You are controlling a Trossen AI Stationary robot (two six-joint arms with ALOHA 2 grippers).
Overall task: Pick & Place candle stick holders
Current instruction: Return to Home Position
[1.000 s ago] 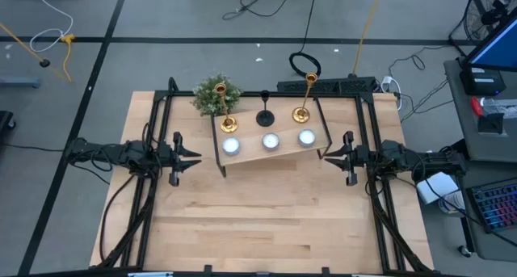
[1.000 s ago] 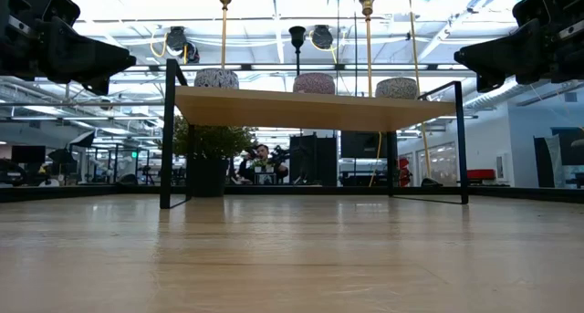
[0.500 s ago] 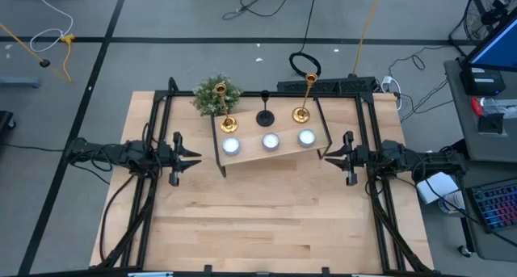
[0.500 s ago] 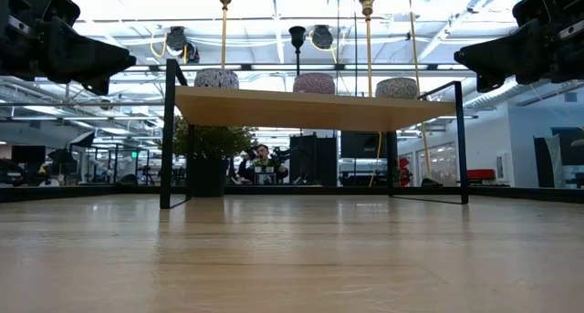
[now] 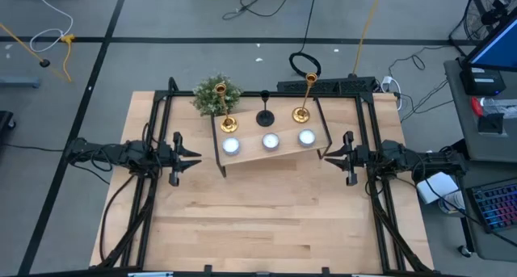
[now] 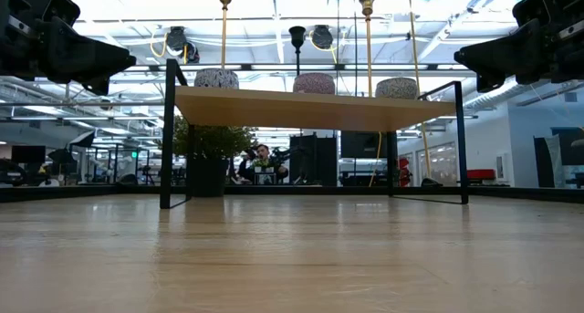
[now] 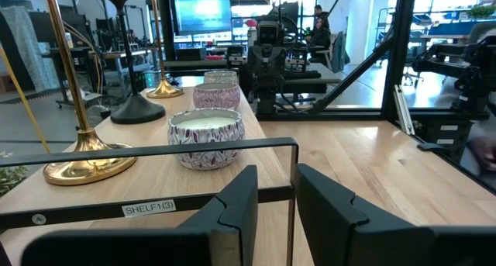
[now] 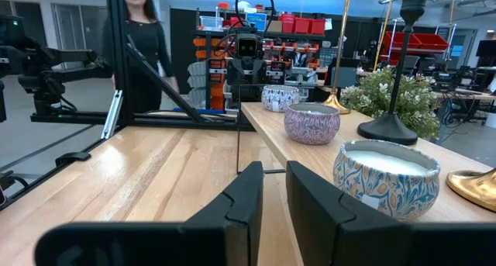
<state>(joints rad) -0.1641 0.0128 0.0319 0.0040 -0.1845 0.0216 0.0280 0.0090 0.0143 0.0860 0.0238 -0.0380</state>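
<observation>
Candlesticks (image 5: pixel 265 119): 2 shiny brass, 1 matte blk

Runs matte black along left arm (image 5: pixel 133 154) and right arm (image 5: pixel 389 157), trails looped black cables (image 5: pixel 85 158), ends in blocky wedge-shaped fingers (image 7: pixel 232 213).

Bright, even light falls from overhead: in the high view the pale wooden table (image 5: pixel 266 220) is evenly lit, with only faint, soft shadows under the shelf (image 5: pixel 279 154), and the three candle tops (image 5: pixel 269 141) on it glare to plain white. In the low view the ceiling light panels (image 6: pixel 128 7) are blown out, so the shelf's legs read as dark shapes against them. In the left wrist view the near brass candlestick base (image 7: pixel 85 164) carries soft glints, and the table a mild sheen.
</observation>
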